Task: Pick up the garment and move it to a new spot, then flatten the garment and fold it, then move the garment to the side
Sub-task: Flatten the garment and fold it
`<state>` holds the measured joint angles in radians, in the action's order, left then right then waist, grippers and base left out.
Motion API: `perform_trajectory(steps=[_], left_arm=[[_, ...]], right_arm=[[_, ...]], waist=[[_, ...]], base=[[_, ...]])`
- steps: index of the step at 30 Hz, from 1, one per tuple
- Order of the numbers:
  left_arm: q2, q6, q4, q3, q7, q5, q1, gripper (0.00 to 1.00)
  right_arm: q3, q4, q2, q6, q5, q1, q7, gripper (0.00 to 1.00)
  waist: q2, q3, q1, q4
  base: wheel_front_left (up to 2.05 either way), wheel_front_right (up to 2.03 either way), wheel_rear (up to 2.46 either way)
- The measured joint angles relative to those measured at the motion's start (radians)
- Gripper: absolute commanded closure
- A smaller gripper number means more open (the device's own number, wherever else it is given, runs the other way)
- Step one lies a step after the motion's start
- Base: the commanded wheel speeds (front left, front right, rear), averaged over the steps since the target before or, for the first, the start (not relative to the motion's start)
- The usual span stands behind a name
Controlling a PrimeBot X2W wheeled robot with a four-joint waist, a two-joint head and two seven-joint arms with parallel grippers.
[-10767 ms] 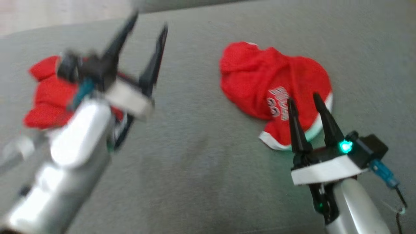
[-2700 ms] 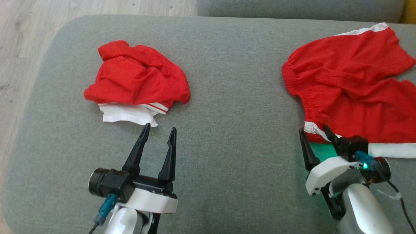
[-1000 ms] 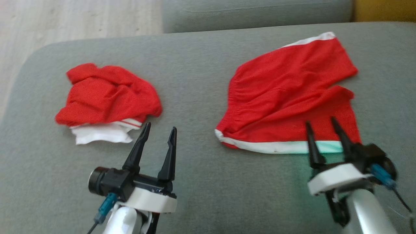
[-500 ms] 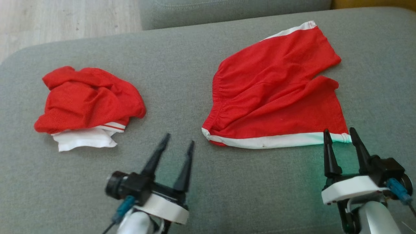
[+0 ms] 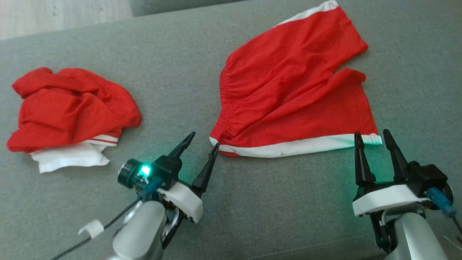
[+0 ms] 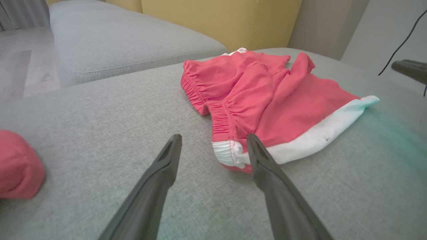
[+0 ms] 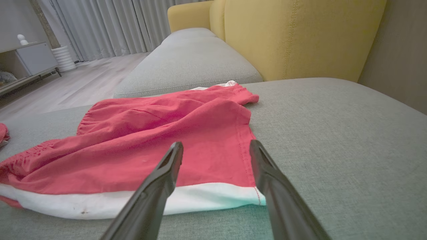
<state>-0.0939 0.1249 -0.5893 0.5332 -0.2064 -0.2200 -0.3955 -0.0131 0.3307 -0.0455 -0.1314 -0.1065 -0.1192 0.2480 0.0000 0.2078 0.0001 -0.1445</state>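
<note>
Black left gripper (image 5: 204, 139), right gripper (image 5: 371, 132): wide, empty.

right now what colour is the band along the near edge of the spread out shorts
White, on the red shorts; the band shows best in the right wrist view.

The left hand (image 5: 203, 140) hangs low, its two dark fingers spread wide, tilted up and to the right, empty; the right hand (image 5: 371, 133) points forward, fingers likewise parted, empty.

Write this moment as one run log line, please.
red shorts: spread on grey cushion, unfolded | left pincer: open, near waistband corner | right pincer: open, near hem corner
</note>
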Motion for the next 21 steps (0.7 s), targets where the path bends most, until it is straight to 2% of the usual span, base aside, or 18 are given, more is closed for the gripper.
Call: perform_trajectory(steps=[7,14,15,17,18,21], left_arm=[[-0.030,0.007,-0.067,0.109,0.004,-0.040,-0.078,0.00],[-0.059,0.007,-0.109,0.155,-0.007,-0.092,-0.118,0.00],[-0.059,0.007,-0.112,0.161,-0.009,-0.098,-0.122,0.22],[-0.059,0.007,-0.115,0.179,-0.016,-0.109,-0.131,0.95],[-0.059,0.007,-0.115,0.181,-0.022,-0.111,-0.134,1.00],[-0.059,0.007,-0.113,0.182,-0.034,-0.115,-0.136,1.00]], right_arm=[[-0.002,-0.005,0.000,0.000,-0.009,-0.003,0.000,0.00],[-0.004,-0.007,0.000,0.000,-0.009,-0.015,0.000,0.00],[-0.004,-0.007,0.000,0.000,-0.009,-0.015,0.000,0.00],[-0.004,-0.003,0.000,0.000,-0.009,-0.015,0.000,0.00],[-0.005,0.002,0.000,0.000,-0.009,-0.015,0.000,0.00],[-0.026,0.023,0.000,0.000,-0.005,-0.015,0.000,0.00]], waist=[[0.0000,0.038,0.0001,-0.024],[0.0000,0.048,0.0001,-0.035],[0.0000,0.048,0.0000,-0.036],[0.0000,0.047,0.0000,-0.037],[0.0000,0.046,0.0001,-0.037],[0.0000,0.043,0.0000,-0.036]], base=[[0.00,0.00,0.00],[0.00,0.00,0.00],[0.00,0.00,0.00],[0.00,0.00,0.00],[0.00,0.00,0.00],[0.00,0.00,0.00]])
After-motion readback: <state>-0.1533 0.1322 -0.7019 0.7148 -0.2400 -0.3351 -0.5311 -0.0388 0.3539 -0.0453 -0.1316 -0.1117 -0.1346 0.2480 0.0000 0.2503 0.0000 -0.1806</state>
